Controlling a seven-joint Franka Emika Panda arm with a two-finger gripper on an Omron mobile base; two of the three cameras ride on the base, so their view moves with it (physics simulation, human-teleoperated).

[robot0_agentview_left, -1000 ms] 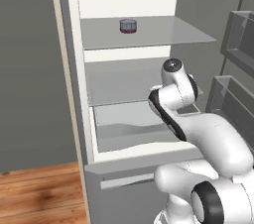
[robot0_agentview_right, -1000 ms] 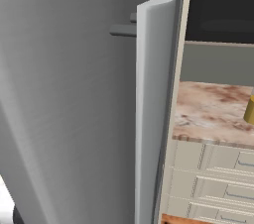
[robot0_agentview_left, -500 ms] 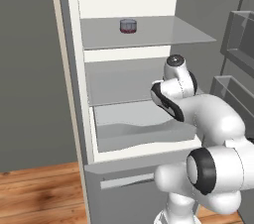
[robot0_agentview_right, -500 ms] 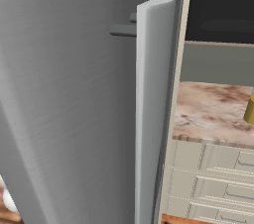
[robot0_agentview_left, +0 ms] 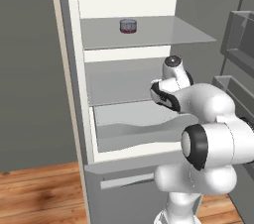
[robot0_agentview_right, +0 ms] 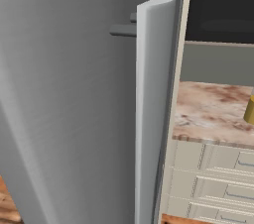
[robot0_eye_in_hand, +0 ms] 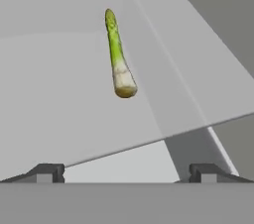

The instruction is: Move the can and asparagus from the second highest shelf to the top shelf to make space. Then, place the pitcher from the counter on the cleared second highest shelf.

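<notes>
Well, the gripper (robot0_eye_in_hand: 126,172) hangs with its jaws spread wide and nothing between them, just short of the thin grey front edge of the second highest shelf (robot0_eye_in_hand: 59,109); the asparagus (robot0_eye_in_hand: 118,57) lies beyond that edge on the panel, its pale cut end toward the hand and its green tip pointing away.

Judged from here, the likeliest slip is with the spear itself; it is thin, round and smooth, lying flat on a slick translucent panel, so fingers that close off-centre may roll it aside or pinch only the tapered tip and let it drop on the lift. Coming in too low could knock the finger tips against the edge (it stands between hand and spear).

Farther from that shelf, the can (robot0_agentview_left: 128,26) already stands on the top shelf (robot0_agentview_left: 163,32), a squat grey metal cylinder with a dark red band; carrying the asparagus up carelessly could nudge it, and a round can rolls if tipped.

Farthest off, the pitcher (robot0_agentview_right: 249,110) waits on the mottled stone counter (robot0_agentview_right: 208,109), only its yellow edge showing; tall and part-filled, it would tip readily.
</notes>
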